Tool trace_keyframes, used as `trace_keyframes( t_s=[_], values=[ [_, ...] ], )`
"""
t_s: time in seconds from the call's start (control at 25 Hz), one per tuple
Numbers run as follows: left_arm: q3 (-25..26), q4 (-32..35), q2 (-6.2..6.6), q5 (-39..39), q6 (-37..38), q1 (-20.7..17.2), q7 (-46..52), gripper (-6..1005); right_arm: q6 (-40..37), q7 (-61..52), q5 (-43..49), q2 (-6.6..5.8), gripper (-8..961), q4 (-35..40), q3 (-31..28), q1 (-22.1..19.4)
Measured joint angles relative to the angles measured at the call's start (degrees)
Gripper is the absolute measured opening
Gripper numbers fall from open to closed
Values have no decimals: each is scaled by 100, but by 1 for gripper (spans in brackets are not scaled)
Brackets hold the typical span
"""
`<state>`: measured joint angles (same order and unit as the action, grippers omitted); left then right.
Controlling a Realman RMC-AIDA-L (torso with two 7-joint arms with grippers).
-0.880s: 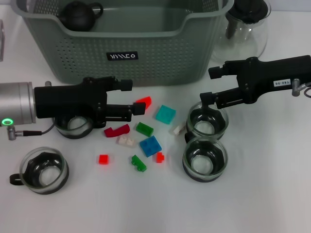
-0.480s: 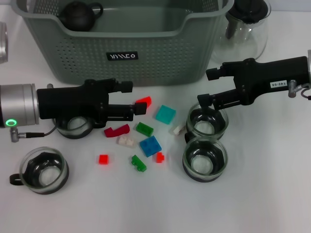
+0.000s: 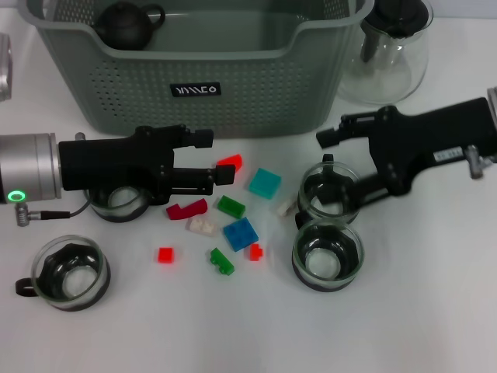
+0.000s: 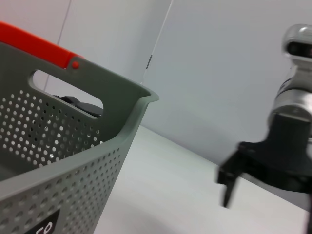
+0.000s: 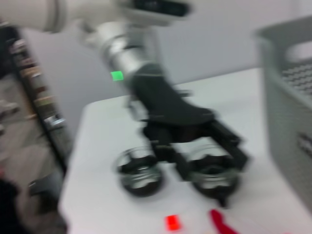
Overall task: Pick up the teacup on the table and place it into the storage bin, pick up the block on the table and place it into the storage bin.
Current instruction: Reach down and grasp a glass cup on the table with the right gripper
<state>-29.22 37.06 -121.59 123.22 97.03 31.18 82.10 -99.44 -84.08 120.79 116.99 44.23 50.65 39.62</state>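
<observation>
The grey-green storage bin (image 3: 194, 78) stands at the back, and its corner fills the left half of the left wrist view (image 4: 63, 161). Two glass teacups sit at the right, one (image 3: 330, 194) behind the other (image 3: 328, 252). My right gripper (image 3: 326, 172) is open and tilted down over the rear teacup, one finger behind its rim and the other low across the cup. My left gripper (image 3: 213, 158) is open just in front of the bin, with a red block (image 3: 230, 163) at its fingertips. Loose blocks lie between the arms: teal (image 3: 265, 183), blue (image 3: 240, 233), green (image 3: 231, 206).
A third teacup (image 3: 116, 202) sits under my left arm and another (image 3: 70, 272) at the front left. A black teapot (image 3: 128, 23) lies inside the bin. A clear glass teapot (image 3: 392, 47) stands at the back right, close behind my right arm.
My right gripper has tilted and shifted over the rear right teacup, its lower finger now across the cup. The left arm and the blocks have not moved.
</observation>
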Motion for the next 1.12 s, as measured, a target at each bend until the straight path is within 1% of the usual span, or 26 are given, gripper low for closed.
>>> trace_keyframes(
  t_s=[0.04, 0.08, 0.12, 0.2, 0.28, 0.4, 0.48, 0.52, 0.76, 0.84, 1.12],
  values=[
    [-1, -2, 0, 0, -8, 0, -30, 860, -169, 30, 45, -5, 942, 101, 23, -13],
    [-1, -4, -1, 0, -13, -2, -46, 860, -169, 30, 45, -5, 942, 101, 23, -13],
    [-2, -12, -4, 0, -25, -7, -98, 860, -476, 39, 196, -11, 942, 322, 55, -33],
    [-4, -21, -8, 9, -72, -21, -177, 860, -780, 4, 442, -5, 941, 605, 75, -35],
    [-5, -25, -12, 28, -132, -33, -200, 860, -883, -24, 552, 4, 941, 730, 91, -34],
    [-2, -27, -40, 20, -161, -46, -228, 860, -1149, -219, 916, 36, 941, 1129, 241, -2],
    [9, -29, -76, 10, -177, -62, -260, 860, -1243, -543, 1125, 88, 942, 1562, 574, 33],
    [11, -30, -90, 8, -197, -68, -271, 860, -1243, -543, 1125, 88, 942, 1562, 574, 33],
    [28, -32, -168, 0, -375, -77, -279, 860, -1281, -986, 1301, 265, 941, 2308, 1489, 63],
    [33, -32, -187, -10, -379, -82, -279, 860, -1204, -1062, 1372, 311, 941, 2352, 1789, 110],
    [49, -32, -216, -186, -380, -168, -279, 860, -698, -1192, 1390, 336, 942, 2224, 2790, 145]
  ],
)
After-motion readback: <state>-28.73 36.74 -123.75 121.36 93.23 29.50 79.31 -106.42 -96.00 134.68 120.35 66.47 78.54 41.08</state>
